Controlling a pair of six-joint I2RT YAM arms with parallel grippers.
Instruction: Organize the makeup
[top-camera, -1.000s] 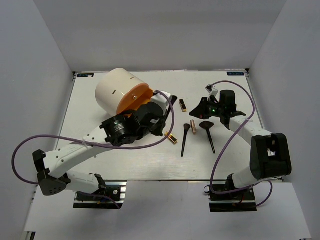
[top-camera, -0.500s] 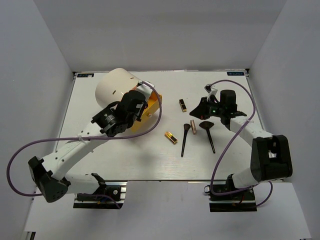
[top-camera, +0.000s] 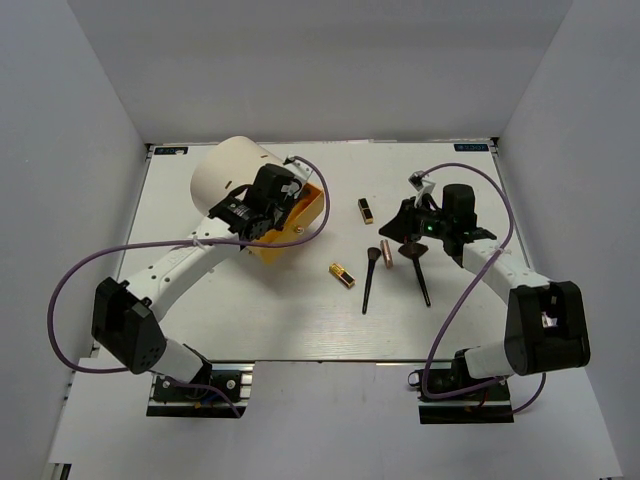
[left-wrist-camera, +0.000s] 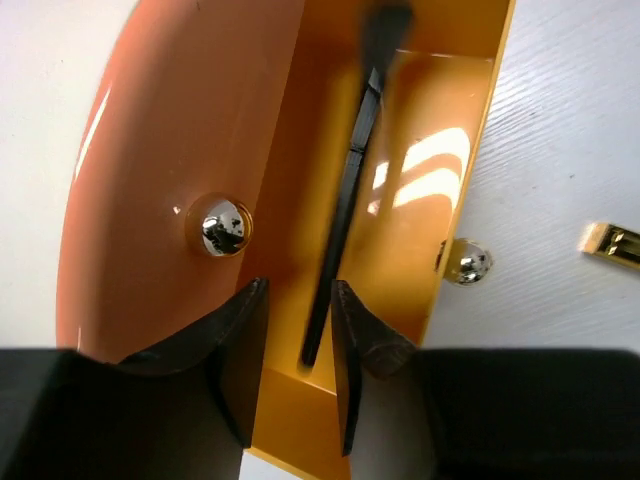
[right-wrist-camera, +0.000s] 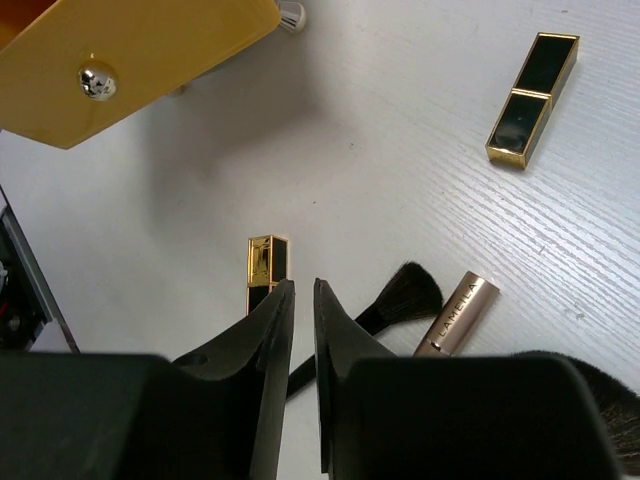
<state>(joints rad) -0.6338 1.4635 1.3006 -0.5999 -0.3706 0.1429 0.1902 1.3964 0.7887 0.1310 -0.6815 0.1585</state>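
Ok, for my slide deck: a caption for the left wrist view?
Left gripper open over the orange drawer, a black-handled brush lying inside.

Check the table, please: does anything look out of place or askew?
Yes. Loose on the table, at mixed angles: far lipstick, near lipstick, rose-gold tube, slim brush, wide brush. The orange drawer stands pulled out, one stored brush inside. Nothing looks spilled or broken.

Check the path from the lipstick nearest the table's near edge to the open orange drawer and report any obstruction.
Only bare table lies between the lipstick and the drawer. The left hand, though, hangs over the drawer's opening, fingers either side of a brush lying inside.
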